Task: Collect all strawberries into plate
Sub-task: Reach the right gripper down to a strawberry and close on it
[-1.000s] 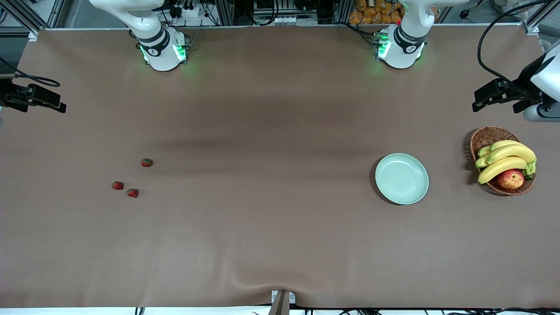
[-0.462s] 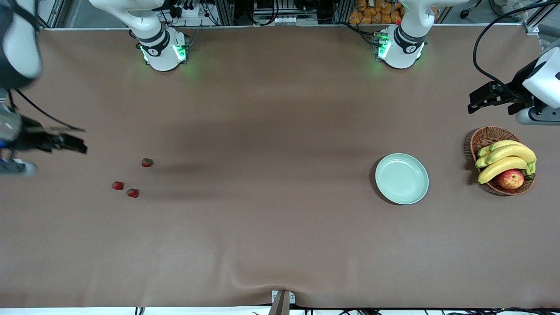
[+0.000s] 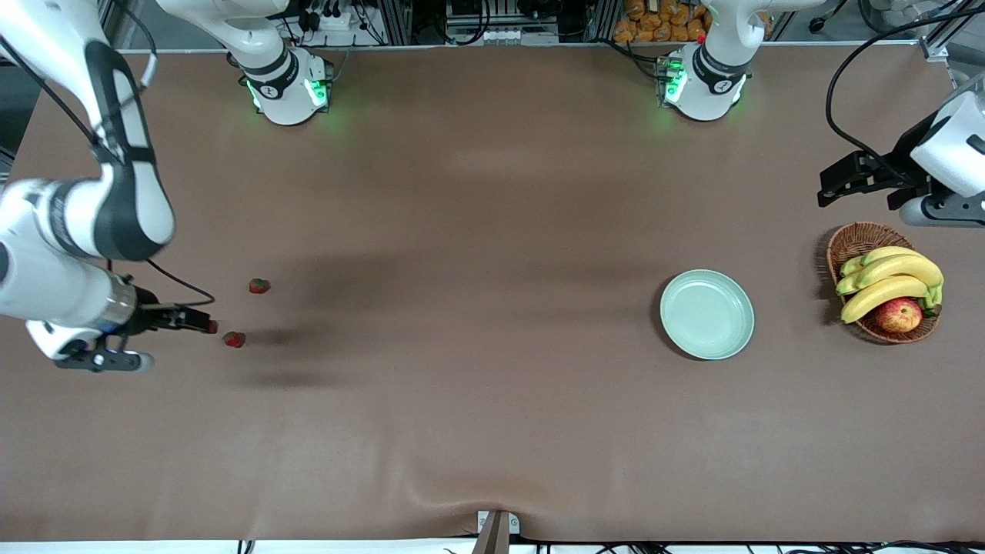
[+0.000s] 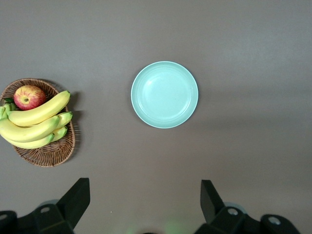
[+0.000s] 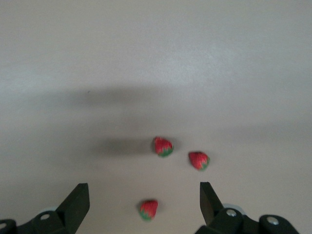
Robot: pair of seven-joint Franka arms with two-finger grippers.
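Red strawberries (image 5: 163, 146), small, light, likely soft: right gripper (image 5: 141, 204) hovers above, jaws wide.
Grasp gently across the berry's body; left gripper (image 4: 144, 207) waits wide-open; plate (image 3: 707, 314) empty.

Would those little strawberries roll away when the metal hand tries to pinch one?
Probably somewhat. Each strawberry is small and rounded, lying loose on the smooth brown table, so a nudge could make it roll or skid. The open right hand spans far wider than one berry, so centering seems important.
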